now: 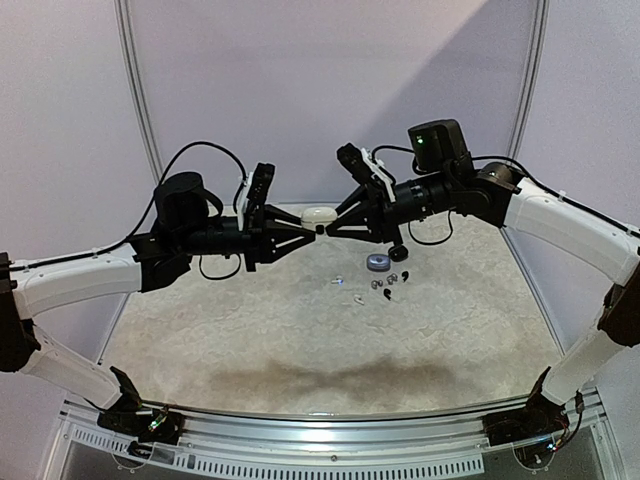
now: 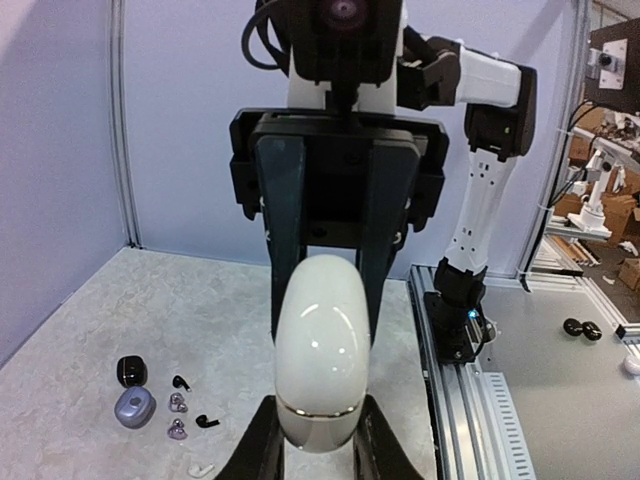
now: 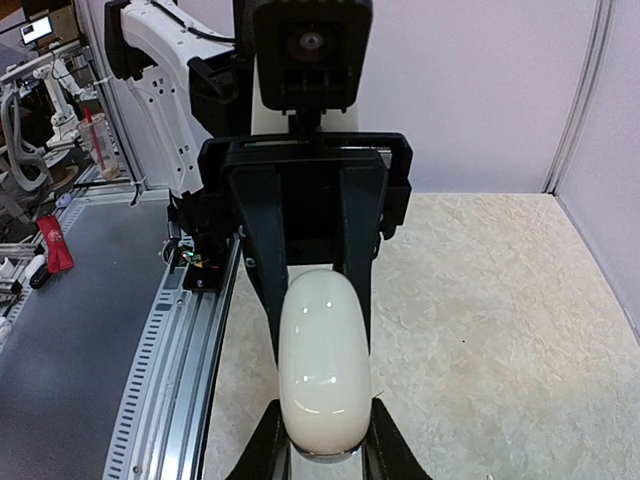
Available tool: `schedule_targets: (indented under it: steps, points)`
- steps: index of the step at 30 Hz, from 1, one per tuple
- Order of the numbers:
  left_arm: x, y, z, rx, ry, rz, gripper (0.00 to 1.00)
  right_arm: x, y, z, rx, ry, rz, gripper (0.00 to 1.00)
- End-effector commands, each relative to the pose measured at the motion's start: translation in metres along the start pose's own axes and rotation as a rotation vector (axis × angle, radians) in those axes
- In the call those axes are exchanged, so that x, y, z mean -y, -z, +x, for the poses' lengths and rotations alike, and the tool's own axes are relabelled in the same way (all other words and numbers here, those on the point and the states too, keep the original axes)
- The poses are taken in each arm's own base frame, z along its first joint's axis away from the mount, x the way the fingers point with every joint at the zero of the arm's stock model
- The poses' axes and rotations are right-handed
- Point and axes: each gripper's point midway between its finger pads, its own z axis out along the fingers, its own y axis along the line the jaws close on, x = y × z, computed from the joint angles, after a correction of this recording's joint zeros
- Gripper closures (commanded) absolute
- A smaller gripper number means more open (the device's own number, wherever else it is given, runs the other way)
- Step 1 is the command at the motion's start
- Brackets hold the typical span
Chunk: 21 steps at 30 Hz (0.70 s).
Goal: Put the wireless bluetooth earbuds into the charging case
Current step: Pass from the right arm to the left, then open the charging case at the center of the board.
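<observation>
The left gripper (image 1: 303, 224) and right gripper (image 1: 336, 226) each pinch one end of the white case (image 1: 318, 214), closed against it. The earbuds (image 1: 383, 287) lie below the right gripper.

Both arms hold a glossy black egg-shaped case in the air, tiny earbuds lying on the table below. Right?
Not black: the glossy egg-shaped case is white, as the left wrist view shows. The left tool and right tool hold it aloft, tiny earbuds on the table below.
</observation>
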Motion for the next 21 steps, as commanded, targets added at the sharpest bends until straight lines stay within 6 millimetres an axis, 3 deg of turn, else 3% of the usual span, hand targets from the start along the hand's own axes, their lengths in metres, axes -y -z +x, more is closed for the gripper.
schedule_targets:
  steps: [1,3,4,7,9,14,21]
  points:
    - [0.008,-0.009,-0.003,-0.001,-0.002,0.032,0.99,-0.005,0.003,-0.011,0.029,0.028,-0.004,1.00]
    - [0.007,-0.009,-0.003,0.001,-0.002,0.025,1.00,-0.003,0.002,-0.009,0.025,0.027,0.007,1.00]
    - [0.007,-0.009,-0.003,0.003,-0.004,0.021,1.00,-0.001,0.002,-0.008,0.024,0.027,0.018,0.92]
    - [0.004,-0.007,-0.003,0.008,-0.027,-0.004,1.00,0.005,0.002,-0.006,0.021,0.020,0.057,0.47]
    - [0.004,-0.007,-0.002,0.009,-0.070,-0.014,1.00,0.008,0.002,-0.009,0.033,0.023,0.069,0.35]
    - [0.008,-0.008,-0.001,0.006,-0.135,-0.002,1.00,0.014,-0.003,-0.011,0.047,0.013,0.077,0.33]
    - [0.014,-0.007,0.008,-0.020,-0.245,0.035,1.00,0.025,-0.003,-0.012,0.038,0.008,0.134,0.37]
